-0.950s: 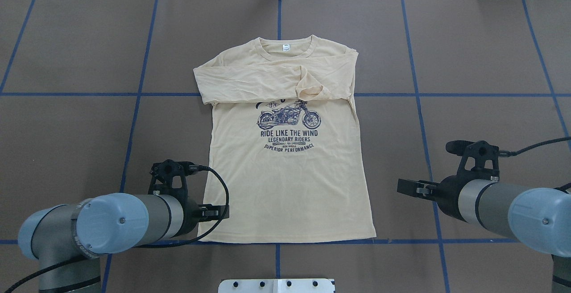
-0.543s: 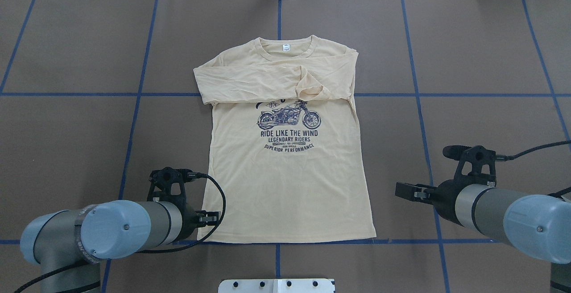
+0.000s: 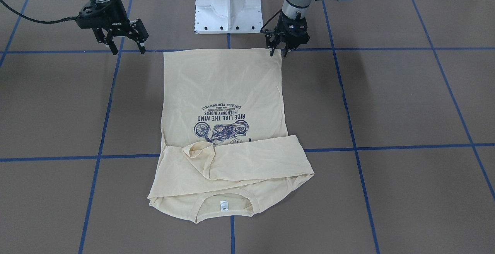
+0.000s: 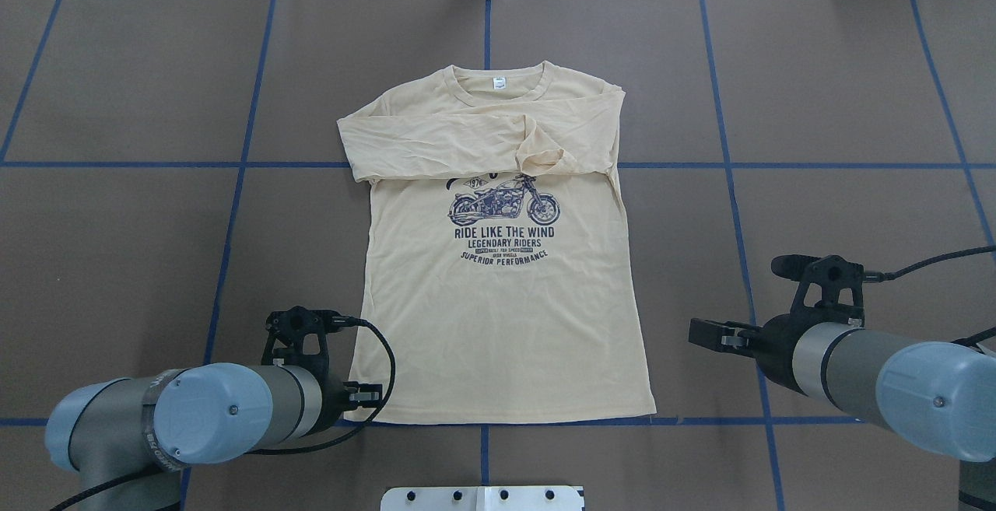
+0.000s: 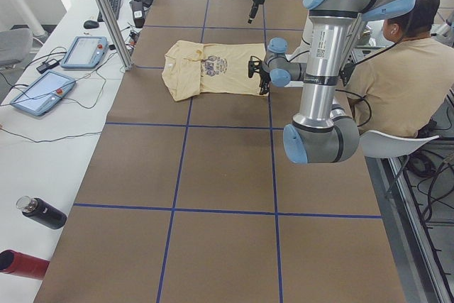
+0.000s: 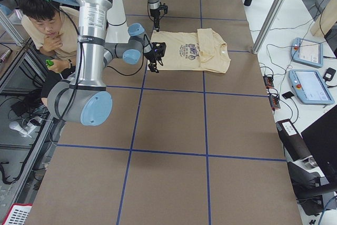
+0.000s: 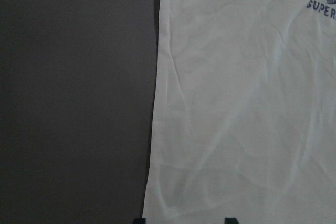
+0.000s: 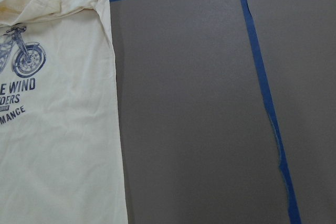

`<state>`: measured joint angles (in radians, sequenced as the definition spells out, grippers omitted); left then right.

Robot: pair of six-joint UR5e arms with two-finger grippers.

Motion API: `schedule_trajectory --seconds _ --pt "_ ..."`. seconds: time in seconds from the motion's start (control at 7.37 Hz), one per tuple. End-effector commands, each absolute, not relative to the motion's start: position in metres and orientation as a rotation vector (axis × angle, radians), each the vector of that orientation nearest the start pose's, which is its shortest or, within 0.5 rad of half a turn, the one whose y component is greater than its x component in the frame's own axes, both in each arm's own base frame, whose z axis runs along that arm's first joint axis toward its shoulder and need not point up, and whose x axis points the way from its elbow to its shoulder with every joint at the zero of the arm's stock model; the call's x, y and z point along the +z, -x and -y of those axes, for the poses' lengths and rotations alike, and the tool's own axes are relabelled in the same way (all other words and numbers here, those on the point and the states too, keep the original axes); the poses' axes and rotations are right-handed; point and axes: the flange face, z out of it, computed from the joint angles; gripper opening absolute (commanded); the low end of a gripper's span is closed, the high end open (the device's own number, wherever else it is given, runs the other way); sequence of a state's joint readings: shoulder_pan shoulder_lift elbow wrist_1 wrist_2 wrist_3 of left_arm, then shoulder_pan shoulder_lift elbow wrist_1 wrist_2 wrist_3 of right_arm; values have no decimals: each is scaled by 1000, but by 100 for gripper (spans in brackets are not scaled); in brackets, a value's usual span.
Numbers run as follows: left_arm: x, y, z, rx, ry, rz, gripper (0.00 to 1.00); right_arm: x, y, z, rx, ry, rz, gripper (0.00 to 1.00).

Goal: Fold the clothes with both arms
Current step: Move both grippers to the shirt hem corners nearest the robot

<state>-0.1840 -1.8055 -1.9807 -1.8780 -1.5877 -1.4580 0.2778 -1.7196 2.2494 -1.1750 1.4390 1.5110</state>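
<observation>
The shirt (image 4: 498, 316) lies flat on the counter (image 4: 156, 223), between our left fingers (image 4: 367, 396) and right fingers (image 4: 712, 332). The left ones are open, right at its hem corner. The right ones are open too, a bit away from the other corner. If only the left ones grab and lift, the hem may go crooked. Thin cloth could slip out too.

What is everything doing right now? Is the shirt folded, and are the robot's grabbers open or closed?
T-shirt: lying flat on the table, print up, body not yet folded.
Sleeves: both folded across the chest.
Left end effector: open, low at the shirt's hem corner, cloth not lifted.
Right end effector: open, empty, over bare table beside the shirt.
</observation>
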Motion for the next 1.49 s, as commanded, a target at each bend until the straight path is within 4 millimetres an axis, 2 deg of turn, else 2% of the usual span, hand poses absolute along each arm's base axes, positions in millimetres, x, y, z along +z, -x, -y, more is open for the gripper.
schedule_trajectory --seconds 0.0,0.27,0.81,0.95,1.22,1.36 --pt "318 -524 217 -36 -111 -940 45 365 358 255 263 -278 892 100" --pt "326 -522 216 -34 -108 -922 45 365 358 255 264 -278 892 100" --pt "328 -522 215 -32 -105 -918 44 365 359 253 261 -279 892 100" --pt "328 -523 213 -28 -103 -918 32 365 360 253 259 -278 893 100" --pt "329 -523 213 -29 -102 -915 0 365 362 250 254 -275 892 100" --pt "329 -523 213 -30 -103 -912 0 368 365 248 245 -270 887 100"
